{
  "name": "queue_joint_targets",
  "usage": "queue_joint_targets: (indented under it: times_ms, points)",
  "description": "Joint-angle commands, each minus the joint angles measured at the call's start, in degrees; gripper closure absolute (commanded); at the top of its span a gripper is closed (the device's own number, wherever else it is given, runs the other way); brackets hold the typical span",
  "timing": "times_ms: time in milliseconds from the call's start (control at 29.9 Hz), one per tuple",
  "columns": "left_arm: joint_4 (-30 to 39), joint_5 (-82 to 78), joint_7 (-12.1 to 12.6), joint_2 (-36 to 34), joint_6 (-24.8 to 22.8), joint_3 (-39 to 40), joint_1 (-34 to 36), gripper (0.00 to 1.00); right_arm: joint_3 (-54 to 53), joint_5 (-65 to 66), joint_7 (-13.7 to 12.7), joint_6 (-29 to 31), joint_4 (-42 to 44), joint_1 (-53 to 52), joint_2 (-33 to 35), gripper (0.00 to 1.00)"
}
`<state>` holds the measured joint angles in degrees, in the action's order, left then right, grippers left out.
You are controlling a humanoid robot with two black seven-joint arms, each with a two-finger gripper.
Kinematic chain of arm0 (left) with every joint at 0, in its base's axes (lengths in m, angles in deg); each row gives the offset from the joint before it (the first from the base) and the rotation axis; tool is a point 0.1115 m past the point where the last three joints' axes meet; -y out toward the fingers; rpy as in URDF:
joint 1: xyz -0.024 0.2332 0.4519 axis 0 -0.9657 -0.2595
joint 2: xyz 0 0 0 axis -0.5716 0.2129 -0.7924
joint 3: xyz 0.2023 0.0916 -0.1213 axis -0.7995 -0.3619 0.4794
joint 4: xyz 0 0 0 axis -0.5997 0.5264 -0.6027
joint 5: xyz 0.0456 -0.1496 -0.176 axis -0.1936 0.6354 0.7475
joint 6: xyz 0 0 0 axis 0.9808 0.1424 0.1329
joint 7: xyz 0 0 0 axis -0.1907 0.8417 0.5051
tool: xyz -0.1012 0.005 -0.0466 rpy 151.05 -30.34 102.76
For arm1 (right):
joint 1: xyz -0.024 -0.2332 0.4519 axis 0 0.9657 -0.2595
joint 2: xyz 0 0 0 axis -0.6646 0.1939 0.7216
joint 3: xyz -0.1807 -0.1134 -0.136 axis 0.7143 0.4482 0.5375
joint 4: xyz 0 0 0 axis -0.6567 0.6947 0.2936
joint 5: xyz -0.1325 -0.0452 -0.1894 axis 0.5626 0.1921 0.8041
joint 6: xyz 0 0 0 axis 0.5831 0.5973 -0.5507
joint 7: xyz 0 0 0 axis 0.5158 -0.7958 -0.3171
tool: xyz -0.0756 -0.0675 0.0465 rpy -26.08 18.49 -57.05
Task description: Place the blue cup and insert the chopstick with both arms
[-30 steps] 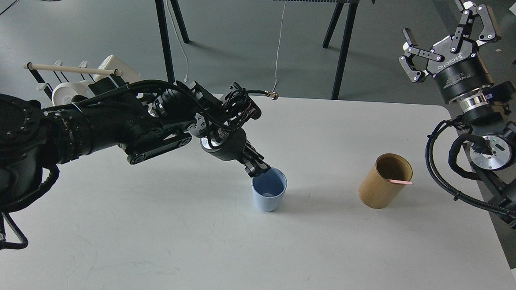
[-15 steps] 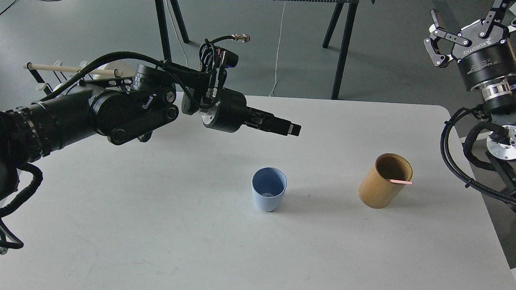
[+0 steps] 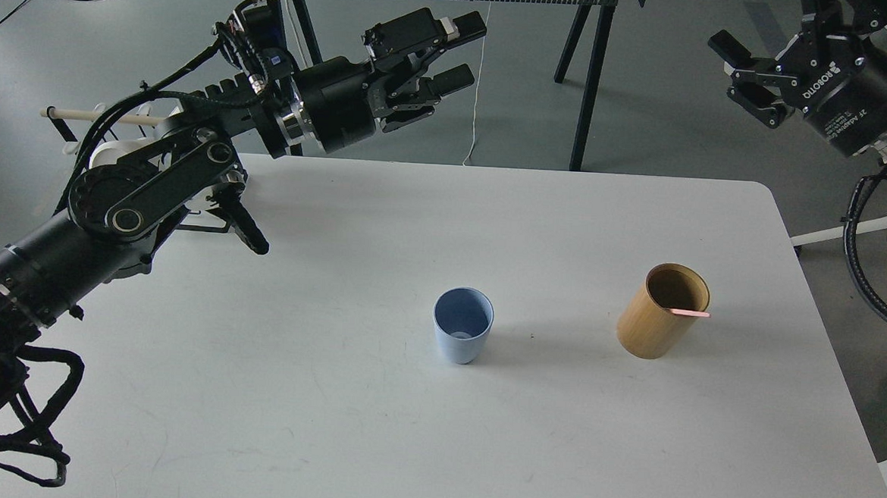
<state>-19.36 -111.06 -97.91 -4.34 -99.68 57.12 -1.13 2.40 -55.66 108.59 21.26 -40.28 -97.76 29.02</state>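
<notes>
One blue cup [image 3: 463, 325] stood upright near the middle of the white counter [image 3: 328, 425], nothing inside it. To its right, well apart, stood one tan bamboo cylinder [image 3: 662, 311], and one pink chopstick [image 3: 689, 313] poked out over its right rim, the rest hidden inside. Two black arms were in view, both raised above the counter and holding nothing. The left pincer [image 3: 458, 51] hung beyond the far edge with its fingers spread apart and empty. The right pincer [image 3: 749, 68] sat at the far right, partly cut off by the frame; its fingers looked spread and gripped nothing. Its body carried the white lettering "ROBOTIQ". Behind the left arm, a pale wooden rod [image 3: 109, 118] lay across a rack beside a white mug [image 3: 110, 157]. Black table legs [image 3: 585, 74] and a hanging white cable [image 3: 479, 76] stood on the floor beyond. Nothing lay between cup and cylinder.
</notes>
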Motion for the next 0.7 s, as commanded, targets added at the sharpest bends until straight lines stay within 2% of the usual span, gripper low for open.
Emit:
queue_joint_targets:
  times_ms: [0,201,368,501,668]
  points:
    - [2.5,0.9,0.0,-2.0,0.0,1.9,-2.1,0.09,5.2,2.0,0.0,0.0,-1.9,-3.8,6.6,0.04]
    - [3.8,1.0,0.0,-3.5,0.0,2.1,-4.0,0.09,6.5,3.9,0.0,0.0,-6.8,-6.3,19.6,0.03]
    - [3.8,1.0,0.0,-3.4,0.0,2.1,-4.7,0.08,6.7,14.1,0.0,0.0,-10.5,-6.0,24.8,0.04]
    - [3.8,1.0,0.0,-3.3,0.0,2.1,-4.7,0.08,10.3,24.4,0.0,-9.2,-14.4,-5.7,29.5,0.04]
    - [3.8,0.9,0.0,-3.3,0.0,2.1,-4.8,0.08,17.3,33.4,0.0,-27.6,-21.0,-5.6,34.4,0.04]
